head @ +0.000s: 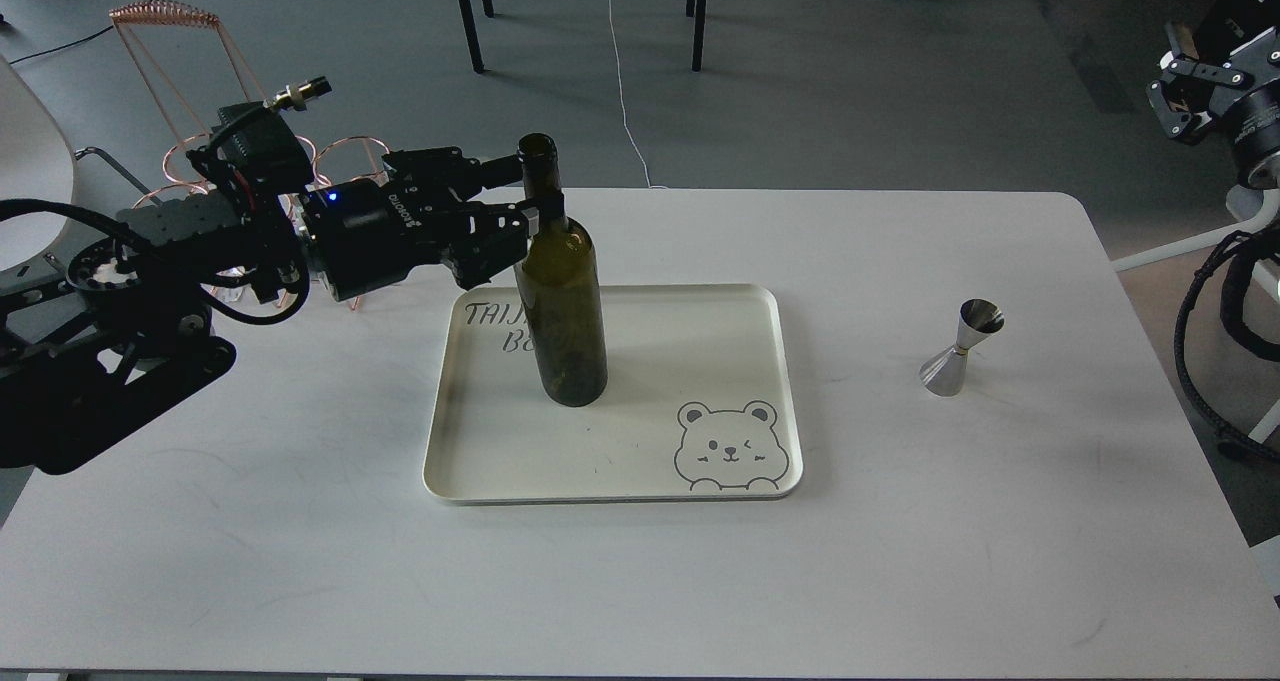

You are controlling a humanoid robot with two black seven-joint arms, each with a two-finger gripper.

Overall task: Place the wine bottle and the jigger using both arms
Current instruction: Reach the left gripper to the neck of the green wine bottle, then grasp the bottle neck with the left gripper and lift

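The tall, dark olive-green glass wine bottle is seen standing upright on the cream rectangular tray, in the tray's left half, partly covering the dark lettering printed there. Its long narrow neck is flanked by the two black fingers of the left gripper, which reaches in from the left; one finger lies behind the neck and the other in front of it, just below the open mouth. The fingers are open around the neck, so the bottle is not pinched between them. Whether the base is fully rested on the tray cannot be told.

The small shiny steel hourglass-shaped jigger is found well apart from those fingers, to the right of the tray, standing on its wider cone on the white table. Nothing else is held by the tray apart from the bottle; a line-drawn bear is printed at its lower right corner.

The right gripper is seen at the upper right edge, well apart from the jigger and off the table. Whether its fingers are spread or pressed together cannot be told.
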